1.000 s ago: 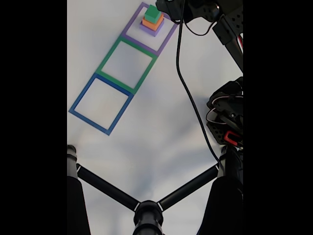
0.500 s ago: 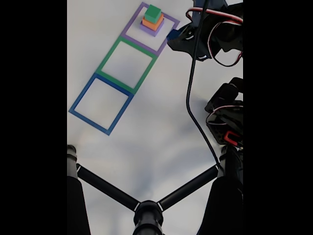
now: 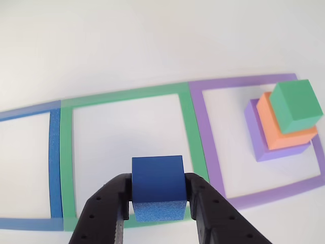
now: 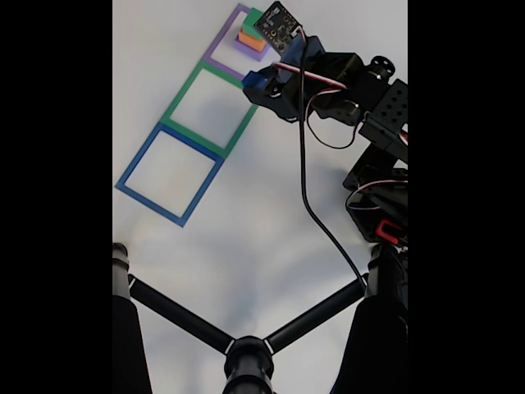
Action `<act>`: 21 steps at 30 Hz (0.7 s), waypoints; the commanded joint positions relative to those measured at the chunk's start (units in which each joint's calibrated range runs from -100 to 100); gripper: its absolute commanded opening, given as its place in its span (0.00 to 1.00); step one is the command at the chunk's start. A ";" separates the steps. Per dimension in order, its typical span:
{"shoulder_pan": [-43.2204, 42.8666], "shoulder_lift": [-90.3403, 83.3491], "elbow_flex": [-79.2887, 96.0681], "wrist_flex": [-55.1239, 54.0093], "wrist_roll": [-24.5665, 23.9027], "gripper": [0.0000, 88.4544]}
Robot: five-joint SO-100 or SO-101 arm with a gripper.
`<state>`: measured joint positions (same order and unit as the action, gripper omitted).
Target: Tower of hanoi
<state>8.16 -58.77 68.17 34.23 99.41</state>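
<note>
In the other view, a blue taped square [image 3: 55, 152] lies at the table's left edge, then a green taped square [image 3: 188, 122]. The gripper [image 3: 158, 208] clamps a blue cube [image 3: 158, 179] over its near edge. Rightmost, a purple taped square [image 3: 213, 152] holds a stack: purple block [image 3: 280, 151], orange block [image 3: 284, 134], green cube [image 3: 297, 104].

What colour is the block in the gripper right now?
Dark blue. The block sits clamped in the gripper, clearest in the other view.
</note>
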 commanded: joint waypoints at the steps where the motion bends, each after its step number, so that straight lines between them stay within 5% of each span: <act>1: -1.87 4.21 7.02 -18.16 0.59 0.05; 8: -1.87 15.34 18.65 -42.20 0.59 0.06; 21: -3.86 36.26 20.11 -64.30 0.59 0.06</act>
<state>5.34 -26.53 88.73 -24.18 99.41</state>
